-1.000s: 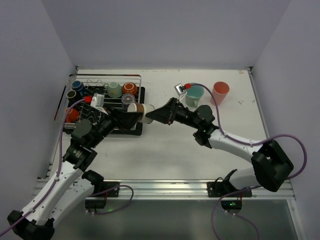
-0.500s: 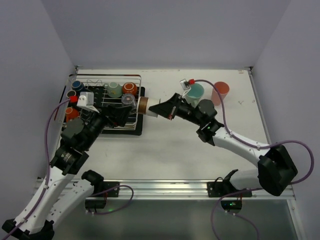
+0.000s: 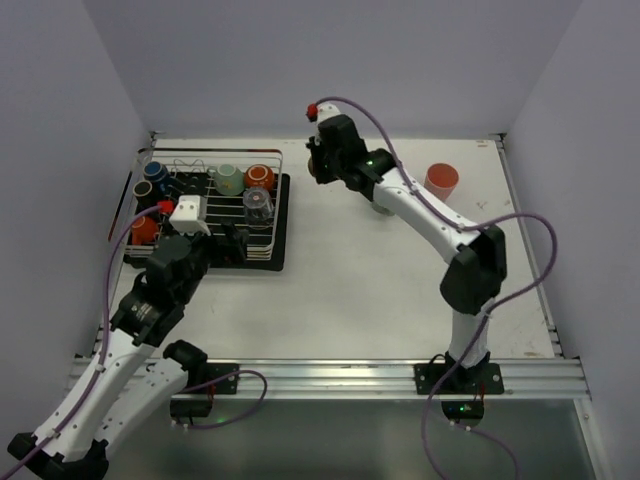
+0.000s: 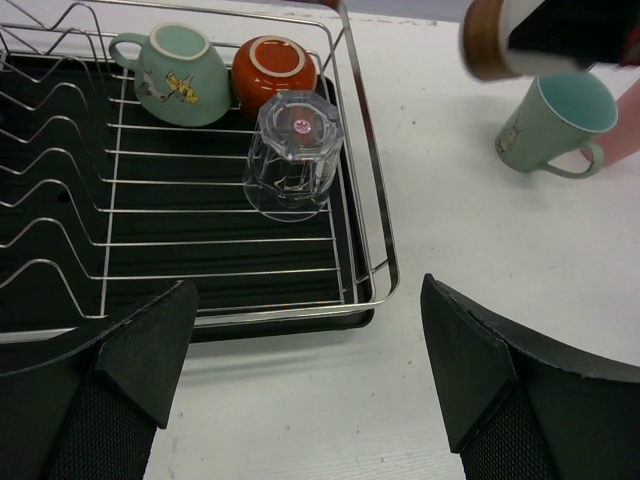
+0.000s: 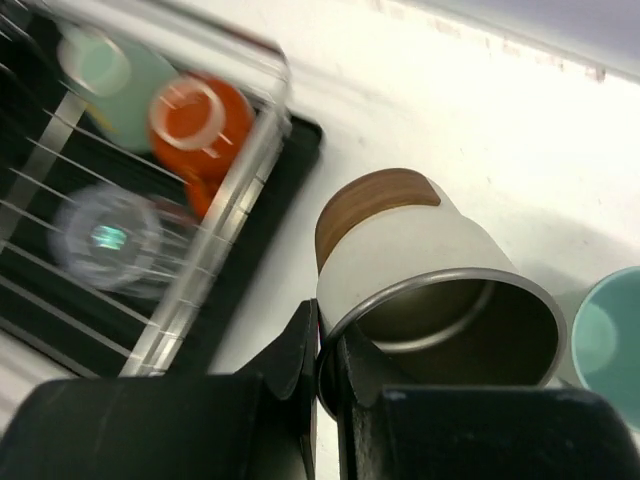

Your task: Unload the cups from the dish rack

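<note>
My right gripper (image 5: pixel 328 350) is shut on the rim of a white cup with a brown base (image 5: pixel 410 240). It holds the cup in the air near the table's back, right of the dish rack (image 3: pixel 278 200). The left wrist view catches that cup (image 4: pixel 487 40) at its top edge. My left gripper (image 4: pixel 310 340) hangs open and empty over the table just in front of the rack's near right corner (image 4: pixel 365 170). In the rack are a teal mug (image 4: pixel 170 75), an orange cup (image 4: pixel 275 70), an upturned clear glass (image 4: pixel 293 150) and a blue cup (image 3: pixel 154 172).
A teal mug (image 4: pixel 555 120) and a pink tumbler (image 3: pixel 441 181) stand upright on the white table right of the rack. A red-orange cup (image 3: pixel 143 229) and a dark cup (image 3: pixel 145 190) sit at the rack's left end. Grey walls close in the table on three sides.
The left gripper let go of the brown-based cup, opened wide and drew back toward the rack's front. The right gripper closed on the cup's rim and swung it toward the table's back.
</note>
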`<action>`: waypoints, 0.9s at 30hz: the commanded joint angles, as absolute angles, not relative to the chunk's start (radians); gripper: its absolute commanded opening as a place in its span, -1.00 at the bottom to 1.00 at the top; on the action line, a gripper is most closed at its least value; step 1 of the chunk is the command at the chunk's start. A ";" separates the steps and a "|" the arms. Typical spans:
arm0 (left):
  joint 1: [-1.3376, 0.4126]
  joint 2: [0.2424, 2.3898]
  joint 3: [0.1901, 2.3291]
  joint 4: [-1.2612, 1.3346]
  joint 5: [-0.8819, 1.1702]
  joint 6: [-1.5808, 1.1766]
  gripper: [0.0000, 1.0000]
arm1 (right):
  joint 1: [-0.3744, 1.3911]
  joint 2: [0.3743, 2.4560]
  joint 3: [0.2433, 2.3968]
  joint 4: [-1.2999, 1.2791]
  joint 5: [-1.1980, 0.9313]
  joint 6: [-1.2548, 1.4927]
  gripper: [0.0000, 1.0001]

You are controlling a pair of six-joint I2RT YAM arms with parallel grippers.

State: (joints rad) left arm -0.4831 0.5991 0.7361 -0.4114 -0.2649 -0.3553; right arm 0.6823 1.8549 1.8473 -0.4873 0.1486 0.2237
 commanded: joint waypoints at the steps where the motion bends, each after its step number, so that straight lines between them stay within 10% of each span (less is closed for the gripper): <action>1: -0.483 0.586 0.730 -0.403 -0.291 -0.314 1.00 | 0.675 2.015 1.963 -0.765 0.255 0.037 -1.00; 16: -0.410 0.629 0.727 -0.388 -0.200 -0.304 1.00 | 0.649 2.260 2.045 -0.747 0.230 -0.107 -0.99; 27: -0.379 0.759 0.770 -0.391 -0.149 -0.325 0.98 | 0.626 2.198 1.934 -0.663 0.181 -0.097 -0.51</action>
State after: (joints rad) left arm -0.3862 0.7216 0.7330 -0.4046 -0.1898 -0.3298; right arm 0.6346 2.2532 1.9602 -0.6800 0.2066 -0.0463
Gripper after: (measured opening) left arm 0.992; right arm 0.237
